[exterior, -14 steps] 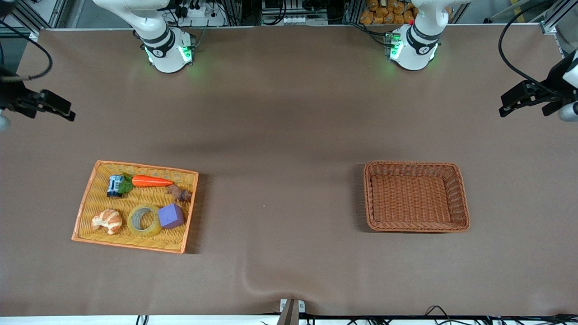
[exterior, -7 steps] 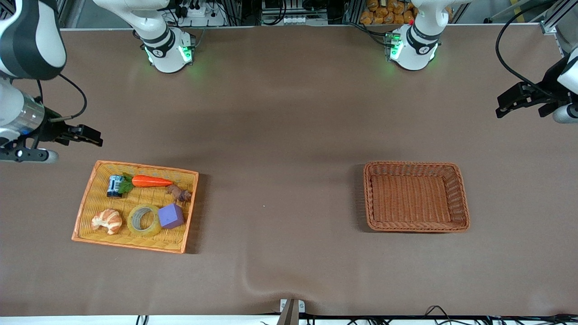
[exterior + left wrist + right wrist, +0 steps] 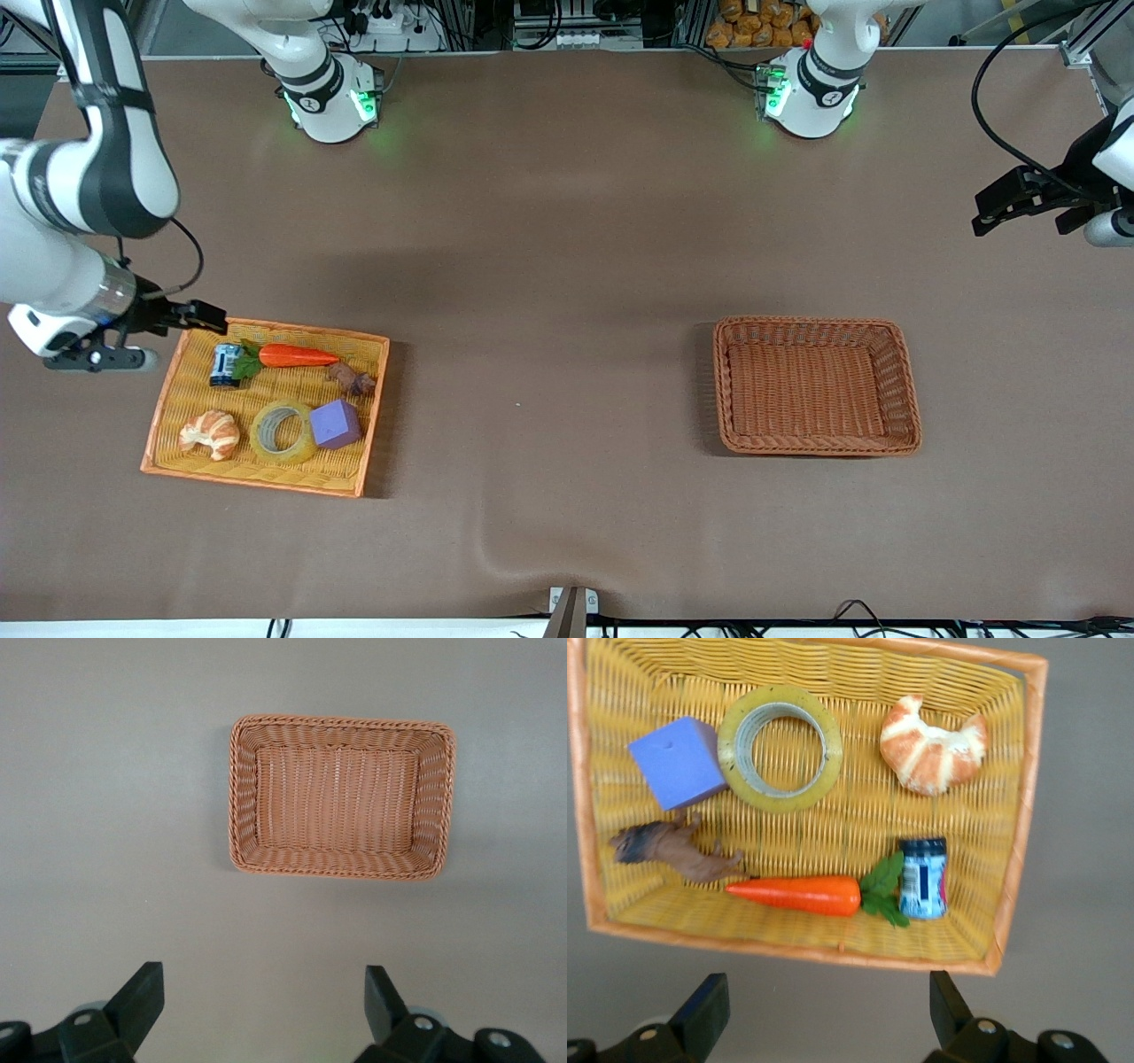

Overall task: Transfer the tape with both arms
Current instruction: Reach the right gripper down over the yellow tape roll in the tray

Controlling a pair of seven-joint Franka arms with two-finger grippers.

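- Yellowish, translucent tape (image 3: 282,431) is shown lying flat in the yellow tray (image 3: 168,399), between the croissant (image 3: 210,433) and the purple cube (image 3: 335,424), touching the cube.
- A carrot (image 3: 297,356), a small can (image 3: 225,364) and a brown toy animal (image 3: 352,379) are seen in the tray's part farther from the front camera.
- The right gripper (image 3: 199,315) is held in the air over the tray's edge, near the can; its fingers (image 3: 704,1014) are spread apart and nothing is held.
- The left gripper (image 3: 997,202) is held in the air at the left arm's end of the table, apart from the brown basket (image 3: 902,390); its fingers (image 3: 142,1001) are spread wide and nothing is gripped.
- The brown basket is seen on the brown table (image 3: 549,266), well apart from the tray.
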